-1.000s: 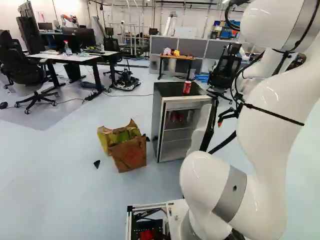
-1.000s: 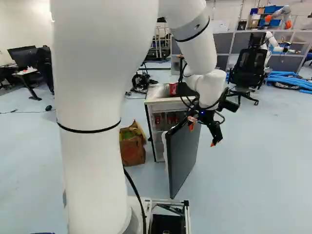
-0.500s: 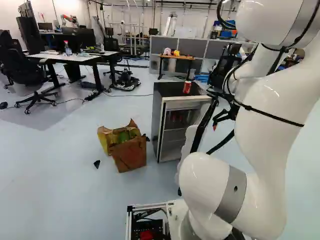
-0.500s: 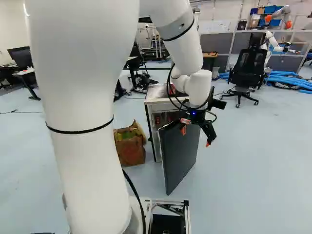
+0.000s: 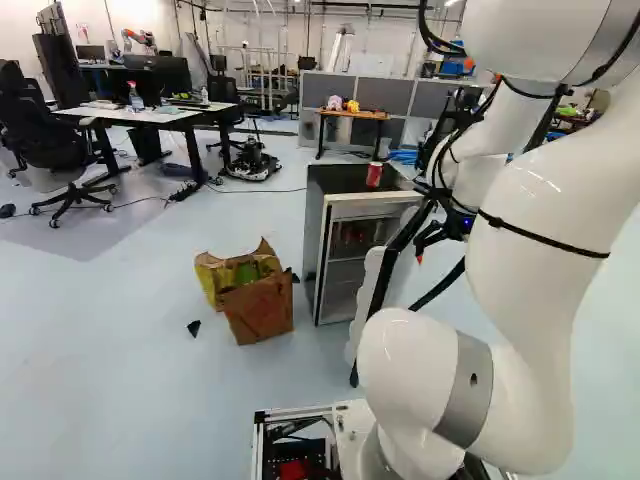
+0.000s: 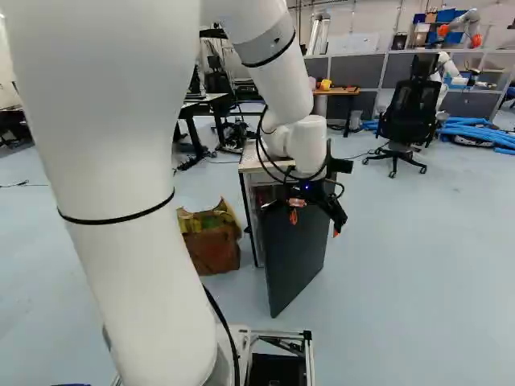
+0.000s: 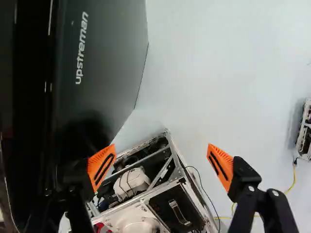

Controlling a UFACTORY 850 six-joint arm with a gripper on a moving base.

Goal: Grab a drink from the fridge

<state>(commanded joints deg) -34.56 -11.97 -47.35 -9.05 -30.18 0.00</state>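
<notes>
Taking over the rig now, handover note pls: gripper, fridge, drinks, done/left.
Gripper: open, nothing between its fingers, outside the fridge close by the door.
Fridge: door standing open.
Drinks: red cans on an upper shelf inside, count unclear; one more red can on top of the fridge.
Done: door is open.
Left: no drink grabbed. Probably clear the door, reach in, grip a can and bring it out.
</notes>
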